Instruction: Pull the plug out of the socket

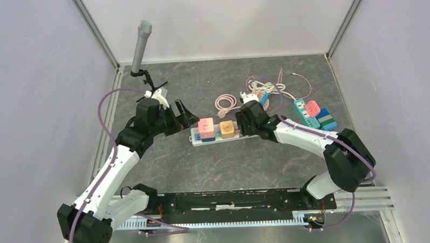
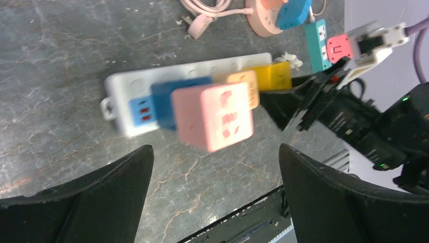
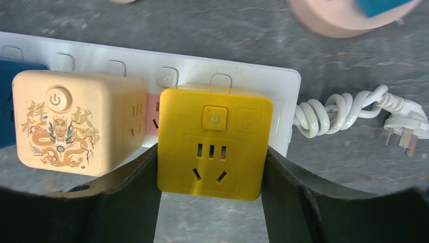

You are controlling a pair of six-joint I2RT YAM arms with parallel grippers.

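A white power strip (image 1: 196, 138) lies mid-table with a pink cube plug (image 1: 206, 125), a blue plug under it, and a cream cube plug (image 1: 227, 129). In the right wrist view, my right gripper (image 3: 210, 152) is shut on a yellow cube plug (image 3: 212, 136) seated at the strip's (image 3: 253, 76) right end, next to the cream dragon-printed cube (image 3: 71, 126). My right gripper (image 1: 245, 125) hides the yellow plug from above. My left gripper (image 1: 184, 115) is open and empty, just left of the strip. In the left wrist view, the left gripper (image 2: 215, 167) faces the pink cube (image 2: 215, 116).
A teal power strip (image 1: 304, 114) with pink and blue plugs lies at the right. A round pink socket hub (image 1: 251, 98), a coiled pink cable (image 1: 225, 103) and loose white cords lie behind. The strip's coiled white cord (image 3: 344, 111) trails right. A grey post (image 1: 140, 46) stands back left.
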